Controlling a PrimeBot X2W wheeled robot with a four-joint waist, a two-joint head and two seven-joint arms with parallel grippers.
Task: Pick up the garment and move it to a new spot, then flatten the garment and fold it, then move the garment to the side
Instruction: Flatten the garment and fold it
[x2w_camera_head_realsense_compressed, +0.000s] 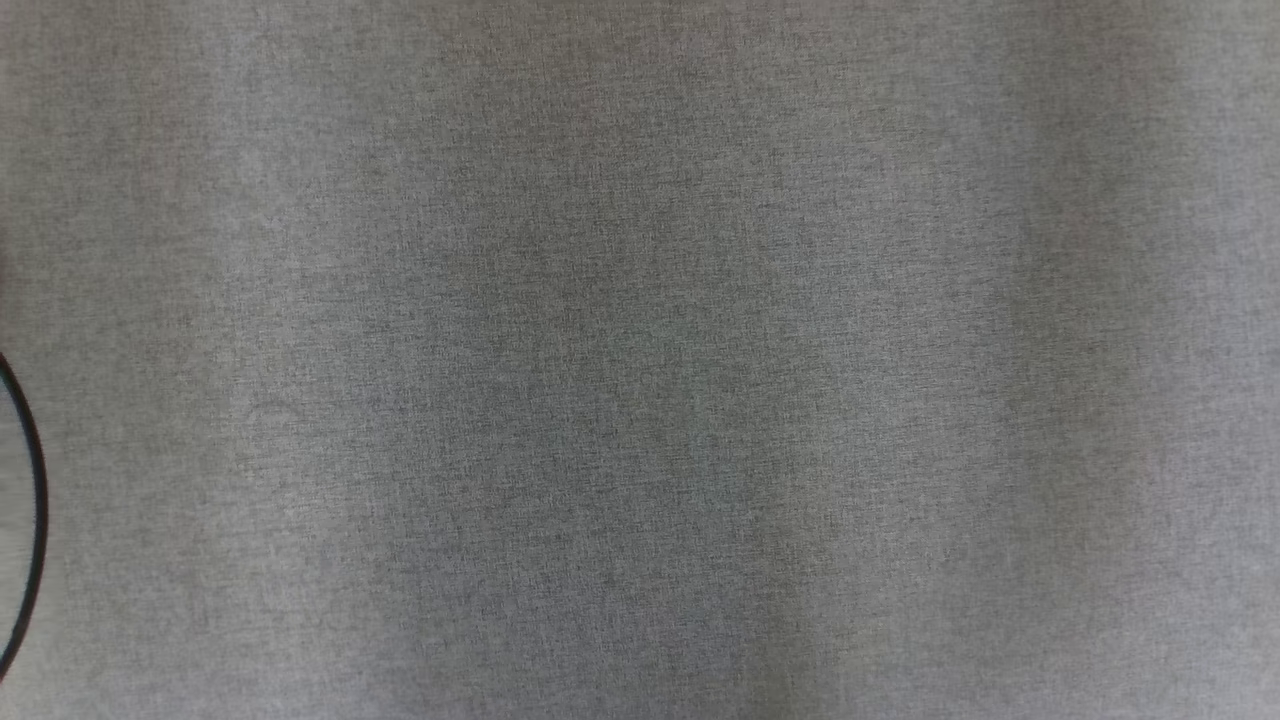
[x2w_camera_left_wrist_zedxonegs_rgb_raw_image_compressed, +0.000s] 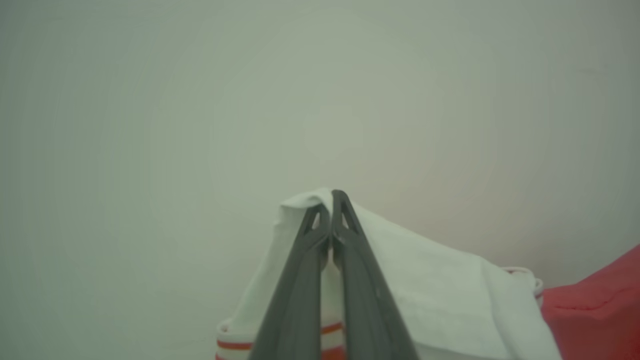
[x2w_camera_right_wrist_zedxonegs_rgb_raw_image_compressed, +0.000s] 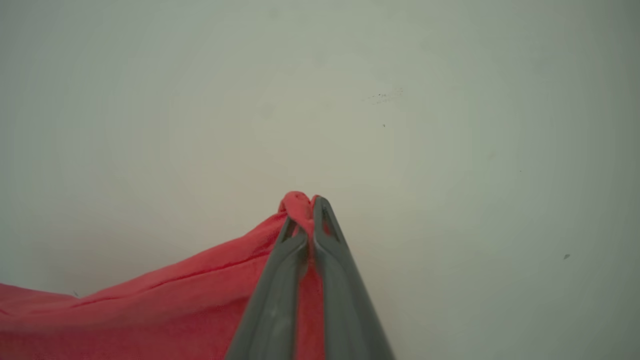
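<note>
Against a pale, plain background, the garment (x2w_camera_right_wrist_zedxonegs_rgb_raw_image_compressed: 165, 310) hangs strung between 2 grips: the left claw (x2w_camera_left_wrist_zedxonegs_rgb_raw_image_compressed: 331, 196) pinched tight on its white end, the right claw (x2w_camera_right_wrist_zedxonegs_rgb_raw_image_compressed: 306, 202) on its red end.

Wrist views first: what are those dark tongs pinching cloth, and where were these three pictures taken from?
The tongs are a robot's grippers, each with two long dark fingers. It has two arms, a camera on each wrist looking along the fingers, and one on its head. In the left wrist view the left gripper is shut on a fold of white fabric with orange-red stripes at its edge; red fabric shows beside it. In the right wrist view the right gripper is shut on bunched red fabric. Both colours are likely parts of one garment, though no join is visible. Behind is a plain pale surface. The head view looks at grey woven cloth with a dark curved line at its left edge.
</note>
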